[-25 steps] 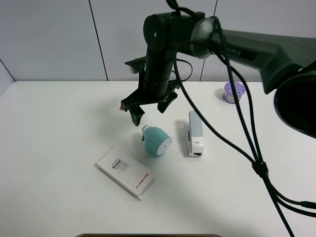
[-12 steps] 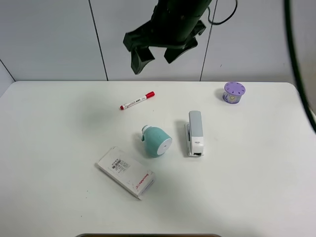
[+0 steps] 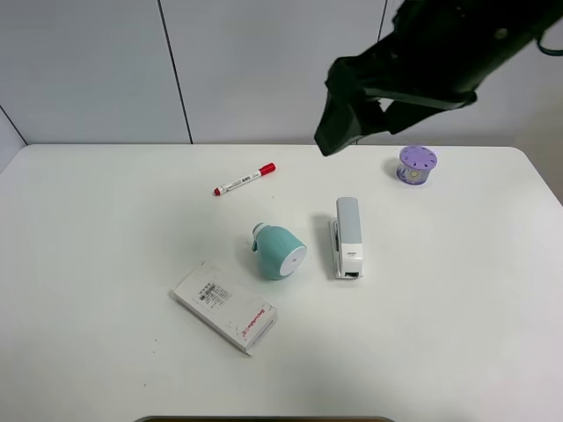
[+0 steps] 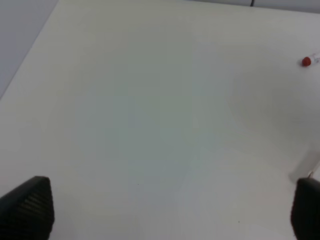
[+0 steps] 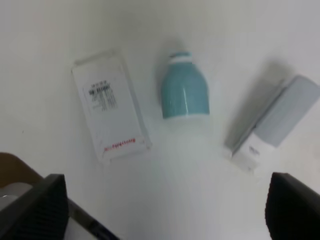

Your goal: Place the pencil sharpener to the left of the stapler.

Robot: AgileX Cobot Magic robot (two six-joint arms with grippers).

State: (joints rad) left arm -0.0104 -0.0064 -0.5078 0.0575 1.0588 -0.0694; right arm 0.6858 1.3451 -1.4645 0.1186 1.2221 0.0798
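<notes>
Both grippers were spread wide, holding nothing, the right gripper [image 3: 352, 123] high above the table. The teal barrel-shaped plastic pencil sharpener [image 3: 279, 251] already lay just left of the slim grey-white stapler [image 3: 347, 237], so placement looked done. One of each was there.

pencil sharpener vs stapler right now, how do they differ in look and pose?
The pencil sharpener is teal, short and barrel-shaped; the stapler is grey-white, slim and elongated. In the high view the sharpener lies on its side with its pale round face turned toward the front right, while the stapler lies flat, pointing front to back. The sharpener sits left of the stapler, with a gap between them. Both rest free on the white table, neither held by a gripper.
</notes>
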